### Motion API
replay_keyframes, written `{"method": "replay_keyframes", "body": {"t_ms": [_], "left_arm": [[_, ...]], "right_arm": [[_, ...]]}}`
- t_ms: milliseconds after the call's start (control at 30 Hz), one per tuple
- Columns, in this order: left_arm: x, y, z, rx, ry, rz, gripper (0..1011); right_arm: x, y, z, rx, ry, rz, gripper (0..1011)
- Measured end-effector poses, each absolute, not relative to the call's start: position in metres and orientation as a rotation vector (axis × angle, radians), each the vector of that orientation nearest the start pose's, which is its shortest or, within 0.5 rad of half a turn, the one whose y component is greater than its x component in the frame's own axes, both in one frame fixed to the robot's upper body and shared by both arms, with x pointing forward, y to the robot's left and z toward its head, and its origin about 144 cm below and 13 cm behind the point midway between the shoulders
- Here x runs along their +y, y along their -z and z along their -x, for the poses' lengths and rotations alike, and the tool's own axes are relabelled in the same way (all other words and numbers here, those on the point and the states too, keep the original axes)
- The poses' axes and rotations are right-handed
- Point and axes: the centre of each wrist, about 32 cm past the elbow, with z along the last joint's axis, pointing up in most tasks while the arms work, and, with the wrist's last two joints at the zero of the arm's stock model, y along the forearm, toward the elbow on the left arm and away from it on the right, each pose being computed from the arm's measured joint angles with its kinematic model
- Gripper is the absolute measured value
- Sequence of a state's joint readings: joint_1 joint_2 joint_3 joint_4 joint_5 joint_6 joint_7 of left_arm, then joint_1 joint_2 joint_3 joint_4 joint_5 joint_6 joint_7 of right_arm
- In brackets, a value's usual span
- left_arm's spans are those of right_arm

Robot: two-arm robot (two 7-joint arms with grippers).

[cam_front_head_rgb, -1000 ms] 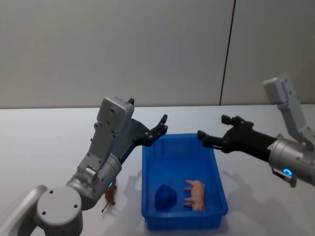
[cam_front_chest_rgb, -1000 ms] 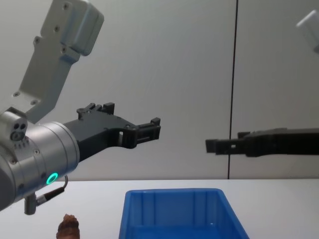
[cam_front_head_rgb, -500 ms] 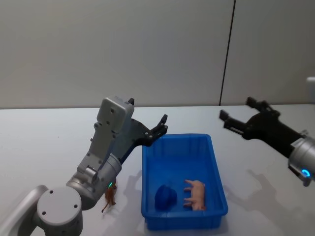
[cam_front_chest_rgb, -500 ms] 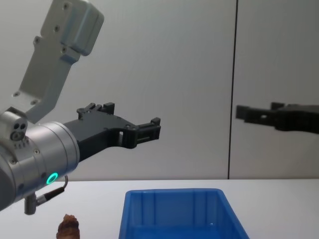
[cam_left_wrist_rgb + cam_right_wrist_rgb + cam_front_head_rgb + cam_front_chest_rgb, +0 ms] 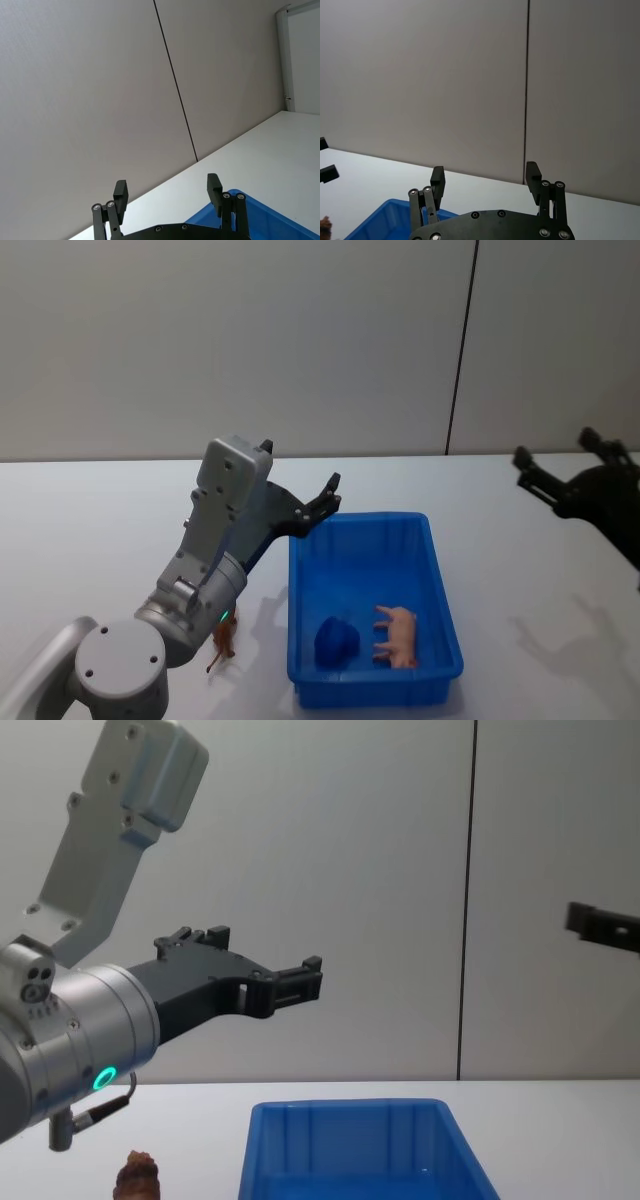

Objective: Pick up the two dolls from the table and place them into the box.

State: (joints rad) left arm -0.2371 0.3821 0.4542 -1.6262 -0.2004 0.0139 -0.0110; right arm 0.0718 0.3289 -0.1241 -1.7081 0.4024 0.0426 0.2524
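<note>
Blue plastic box (image 5: pixel 362 519) on the white table (image 5: pixel 90 530), head view, with the rounded blue doll (image 5: pixel 337 640) lying on its floor near the front wall, just beside a pink pig figure (image 5: pixel 398 635). Brown doll (image 5: pixel 224 642) sits on the table just outside the box's left wall, partly hidden behind the left arm; the chest view shows the brown doll (image 5: pixel 137 1176) from the side, apparently upright, lumpy top uppermost, to the left of the box. Left gripper (image 5: pixel 326 500) hangs in the air near the box's far-left corner, well above the brown doll, its fingers (image 5: pixel 120 192) spread wide with nothing between them. Right gripper (image 5: pixel 555 450) is raised over the table well to the right of the box, also wide apart and empty, as the right wrist view confirms. Judged state of the task: one doll is in, the brown one is not yet fetched, and it lies on the left arm's side. Handling, as a judgement: the brown doll looks small, light and soft, so it should yield under the pads and need little force. It may tip or slide on the smooth tabletop if nudged from one side. A hold across its wider lower body, taken from above with one jaw on either side, seems safer than pinching the narrow top.
</note>
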Motion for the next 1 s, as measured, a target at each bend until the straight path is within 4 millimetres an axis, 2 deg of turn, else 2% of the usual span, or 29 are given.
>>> {"method": "replay_keyframes", "body": {"t_ms": [567, 1000], "left_arm": [[0.202, -1.209, -0.491, -0.233, -1.149, -0.071, 1003], [0.217, -1.222, -0.471, -0.097, -1.237, -0.163, 1003]], "right_arm": [[-0.281, -1.209, -0.453, -0.089, 1.257, -0.137, 1001], [-0.283, -1.209, -0.448, -0.1, 1.283, -0.139, 1001]]}}
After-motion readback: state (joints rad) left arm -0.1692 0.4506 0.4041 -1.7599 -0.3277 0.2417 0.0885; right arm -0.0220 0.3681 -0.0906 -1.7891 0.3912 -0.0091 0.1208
